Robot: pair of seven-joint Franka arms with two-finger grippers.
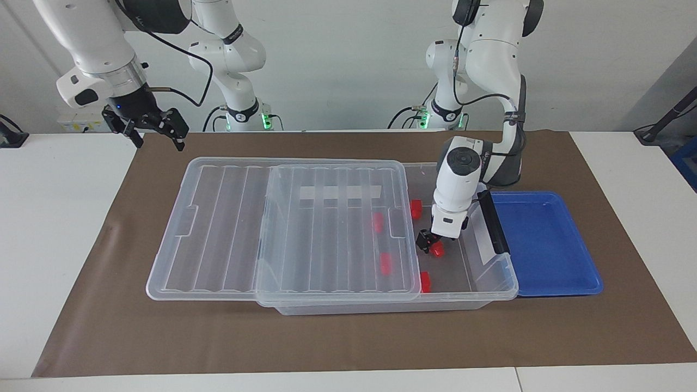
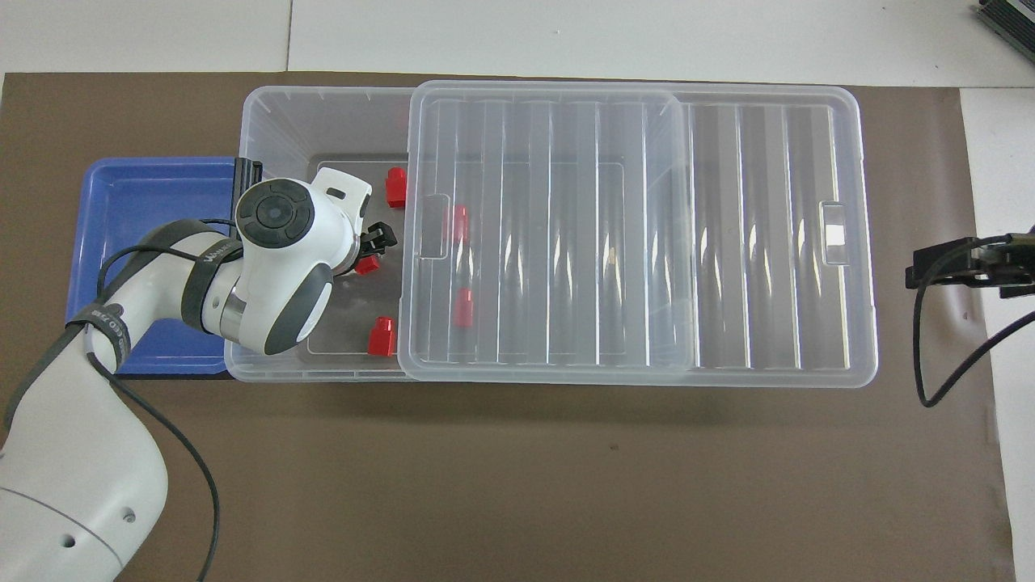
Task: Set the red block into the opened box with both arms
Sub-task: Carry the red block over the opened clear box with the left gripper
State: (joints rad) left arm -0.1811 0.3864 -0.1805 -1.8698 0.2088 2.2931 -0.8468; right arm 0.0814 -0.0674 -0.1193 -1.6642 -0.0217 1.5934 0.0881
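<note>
The box (image 1: 493,275) is a clear bin with its ribbed lid (image 1: 228,228) slid toward the right arm's end, so the end by the left arm is uncovered. My left gripper (image 1: 431,246) reaches down into that uncovered end, open, with one black finger (image 1: 422,240) standing beside a red block (image 1: 437,250). That block rests low on the bin floor, also seen as a red block (image 2: 368,264) under the wrist. My right gripper (image 1: 157,133) waits open in the air, over the mat's edge at its own end of the table.
Two more red blocks (image 1: 416,208) (image 1: 425,282) lie on the uncovered floor, and two others (image 1: 378,222) (image 1: 385,263) show through the lid. A shallow blue tray (image 1: 544,245) sits against the box at the left arm's end. The bases of the two arms stand at the robots' edge.
</note>
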